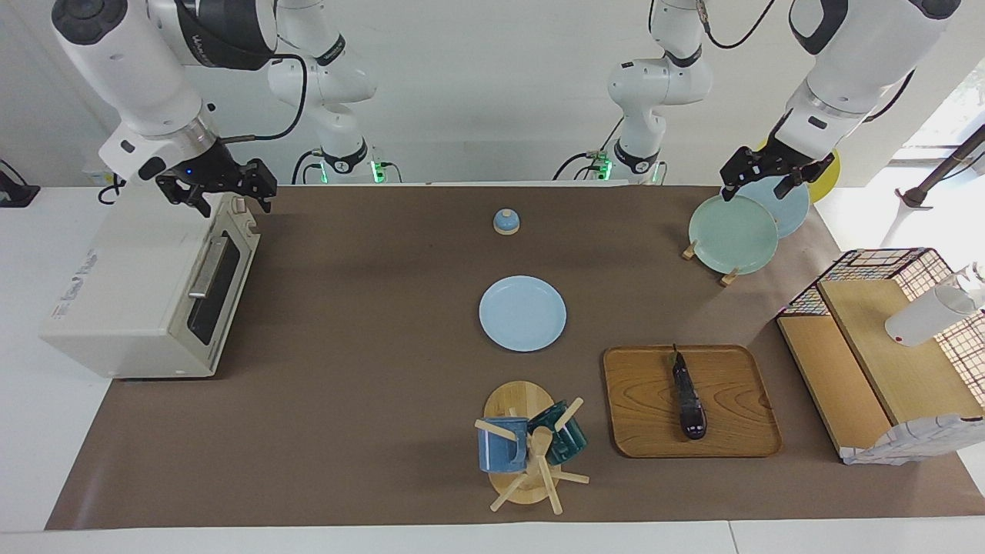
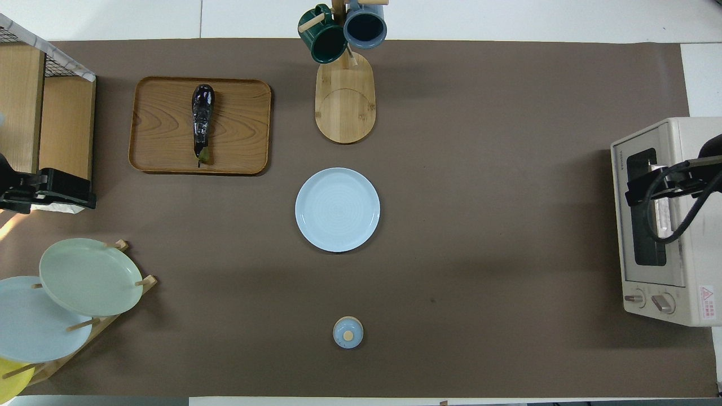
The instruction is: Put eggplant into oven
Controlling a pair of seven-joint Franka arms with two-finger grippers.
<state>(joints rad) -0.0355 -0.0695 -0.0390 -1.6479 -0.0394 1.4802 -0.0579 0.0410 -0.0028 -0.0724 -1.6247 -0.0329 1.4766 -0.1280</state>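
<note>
Left end effector hovers well apart from eggplant.

Readable marks on the oven

A small brand name, seemingly "TOSHIBA", runs along the door frame near its upper corner in the overhead view. A red-and-white warning sticker sits by the knobs; its print is too small to read.

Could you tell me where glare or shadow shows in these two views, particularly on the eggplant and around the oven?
Overhead view: bright highlights streak the glossy eggplant on the wooden tray; a soft shadow lies on the mat beside the oven. Facing view: the eggplant shows small glints only; daylight washes out the corner by the window.
</note>
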